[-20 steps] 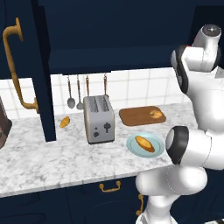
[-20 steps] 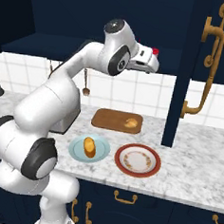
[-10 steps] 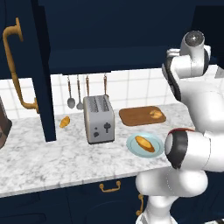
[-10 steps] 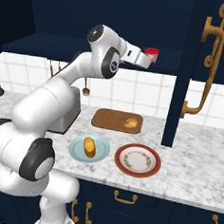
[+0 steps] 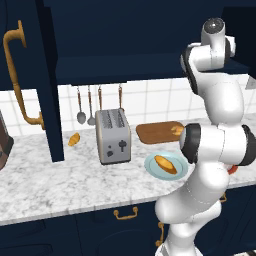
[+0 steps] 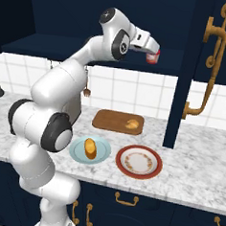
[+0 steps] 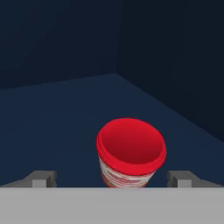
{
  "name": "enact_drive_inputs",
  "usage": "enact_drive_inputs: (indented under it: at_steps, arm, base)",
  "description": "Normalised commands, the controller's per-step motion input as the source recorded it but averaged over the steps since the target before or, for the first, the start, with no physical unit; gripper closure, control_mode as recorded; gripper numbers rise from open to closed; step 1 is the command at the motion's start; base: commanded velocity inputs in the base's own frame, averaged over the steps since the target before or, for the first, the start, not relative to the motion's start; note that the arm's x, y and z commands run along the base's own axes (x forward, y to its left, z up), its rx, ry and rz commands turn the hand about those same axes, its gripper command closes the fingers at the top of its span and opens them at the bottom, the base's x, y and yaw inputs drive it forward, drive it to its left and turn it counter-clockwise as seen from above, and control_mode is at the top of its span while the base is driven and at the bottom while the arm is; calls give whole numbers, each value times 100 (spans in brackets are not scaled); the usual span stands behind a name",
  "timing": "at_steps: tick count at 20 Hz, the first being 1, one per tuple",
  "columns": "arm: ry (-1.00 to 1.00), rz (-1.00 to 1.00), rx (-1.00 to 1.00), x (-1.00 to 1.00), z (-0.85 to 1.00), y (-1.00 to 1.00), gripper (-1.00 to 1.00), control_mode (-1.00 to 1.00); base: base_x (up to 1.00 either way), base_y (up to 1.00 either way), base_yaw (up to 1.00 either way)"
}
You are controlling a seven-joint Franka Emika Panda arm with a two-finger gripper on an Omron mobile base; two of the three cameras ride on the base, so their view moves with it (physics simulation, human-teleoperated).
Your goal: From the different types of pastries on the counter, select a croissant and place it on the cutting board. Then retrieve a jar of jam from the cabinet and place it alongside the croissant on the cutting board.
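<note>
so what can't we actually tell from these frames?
- Jam jar: its base is cut off by the bottom of the hand view, so contact with the open jaws is unclear; in the right base view the gripper covers only the top part of it.
- Croissant on the cutting board: partly behind the arm in the left base view.
- Cabinet interior: too dark to show other contents.

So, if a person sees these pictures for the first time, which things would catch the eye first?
Probably the big white arm, reaching up so that its open gripper is at a red-lidded jar on the shelf of the dark navy cabinet. Below, on the counter, the croissant already lies on the cutting board, and a silver toaster stands to the board's left.
</note>
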Motion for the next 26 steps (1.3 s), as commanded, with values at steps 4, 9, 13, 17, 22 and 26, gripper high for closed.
enact_drive_inputs:
  at_steps: [4, 9, 13, 17, 22, 26]
  arm:
    - [-4, 0, 0, 0, -4, -18, -100, -100]
    - [-5, 0, 0, 10, -6, -15, -100, -100]
    - [-1, 0, 0, 10, -12, -17, -100, -100]
    - [0, 0, 0, 6, 0, -10, -100, -100]
    - [0, -2, 0, 3, 0, 0, -100, -100]
    - [4, -3, 0, 2, 0, 0, -100, -100]
  base:
    - [0, 0, 0]
    - [0, 0, 0]
    - [0, 0, 0]
    - [0, 0, 0]
    - [0, 0, 0]
    - [0, 0, 0]
